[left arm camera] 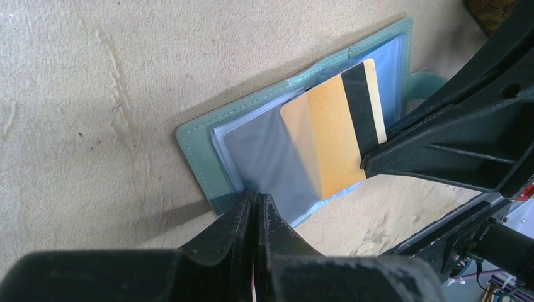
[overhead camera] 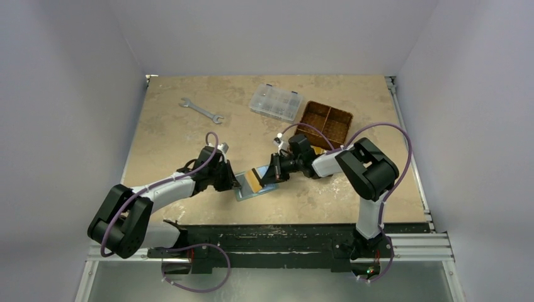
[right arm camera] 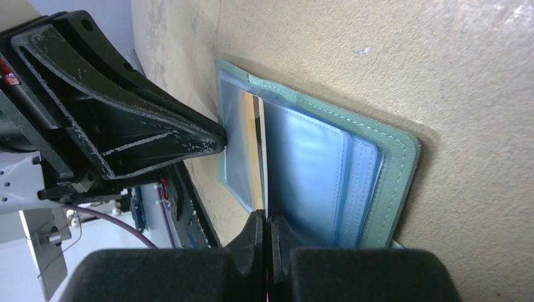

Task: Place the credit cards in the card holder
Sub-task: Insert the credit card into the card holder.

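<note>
The card holder (overhead camera: 247, 194) lies open on the table, a sage-green cover (left arm camera: 195, 141) with pale clear pockets (right arm camera: 308, 170) inside. An orange-gold credit card (left arm camera: 327, 138) with a black stripe sits slanted over the pockets, its lower part under a clear leaf. In the right wrist view the card (right arm camera: 258, 157) is seen edge-on. My right gripper (right arm camera: 267, 217) is shut on the card's outer end. My left gripper (left arm camera: 257, 196) is shut on the near edge of a clear pocket leaf, at the holder's left side (overhead camera: 235, 183). Other credit cards are out of view.
A steel wrench (overhead camera: 201, 110) lies at the back left. A clear plastic compartment box (overhead camera: 276, 102) and a brown woven basket (overhead camera: 326, 123) stand at the back, the basket just behind my right arm. The two grippers face each other closely over the holder.
</note>
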Available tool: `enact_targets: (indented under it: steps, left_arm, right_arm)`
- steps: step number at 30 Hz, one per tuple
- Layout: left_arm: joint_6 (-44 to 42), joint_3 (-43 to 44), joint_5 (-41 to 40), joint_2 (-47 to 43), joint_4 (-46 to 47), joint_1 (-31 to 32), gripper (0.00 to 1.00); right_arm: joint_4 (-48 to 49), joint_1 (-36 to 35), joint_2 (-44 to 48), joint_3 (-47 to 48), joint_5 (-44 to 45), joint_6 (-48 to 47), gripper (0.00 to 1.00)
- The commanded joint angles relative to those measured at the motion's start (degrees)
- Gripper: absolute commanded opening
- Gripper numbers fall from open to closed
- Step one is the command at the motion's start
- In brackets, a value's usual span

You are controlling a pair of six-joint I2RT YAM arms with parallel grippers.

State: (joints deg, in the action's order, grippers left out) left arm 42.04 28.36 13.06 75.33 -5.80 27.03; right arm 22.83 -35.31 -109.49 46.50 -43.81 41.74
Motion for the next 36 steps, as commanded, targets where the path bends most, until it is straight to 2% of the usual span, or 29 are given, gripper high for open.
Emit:
enact_targets:
  steps: [1, 4, 10, 36]
  left_arm:
    - [0.21, -2.38, -0.12, 1.7, -0.04, 0.4, 0.0]
    - [0.48, -2.5, 0.51, 1.49, 0.56, 0.44, 0.0]
    - [-0.02, -2.54, 0.22, 1.37, 0.14, 0.41, 0.0]
    - [-1.68, -3.1, -1.28, 2.96, -0.42, 0.4, 0.0]
  right_arm:
    - [3.49, -1.53, 0.6, -1.67, 2.7, 3.69, 0.0]
    - [2.14, -2.52, 2.61, -2.1, 6.5, 4.3, 0.0]
    - [-2.31, -2.19, 4.11, 0.19, 10.96, -2.14, 0.0]
    - [-2.79, 0.01, 4.3, -0.74, 11.75, -4.1, 0.0]
